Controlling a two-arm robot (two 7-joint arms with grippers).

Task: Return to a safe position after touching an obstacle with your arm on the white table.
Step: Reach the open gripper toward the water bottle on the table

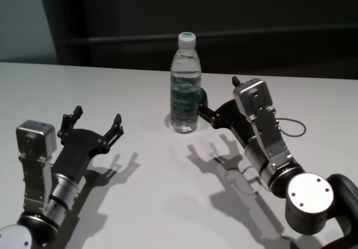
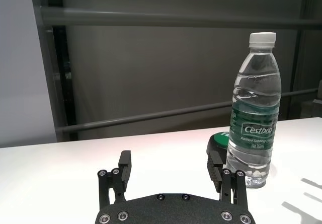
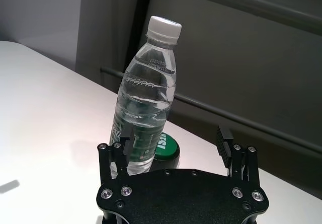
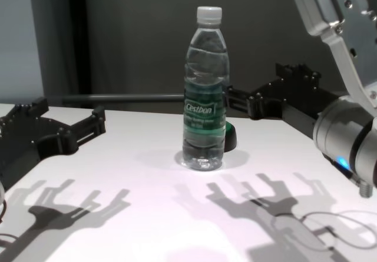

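Note:
The obstacle, a clear water bottle with a white cap and green label, stands upright on the white table. My right gripper is open just right of the bottle. Its nearer finger lies close against the bottle's lower body; I cannot tell if they touch. In the right wrist view the bottle rises right behind one finger, partly showing in the gap between the fingers. My left gripper is open low over the table, well left of the bottle, holding nothing.
A round dark green object on a black base sits right behind the bottle, also visible in the chest view. A thin cable loop lies by the right arm. A dark wall with horizontal rails runs behind the table's far edge.

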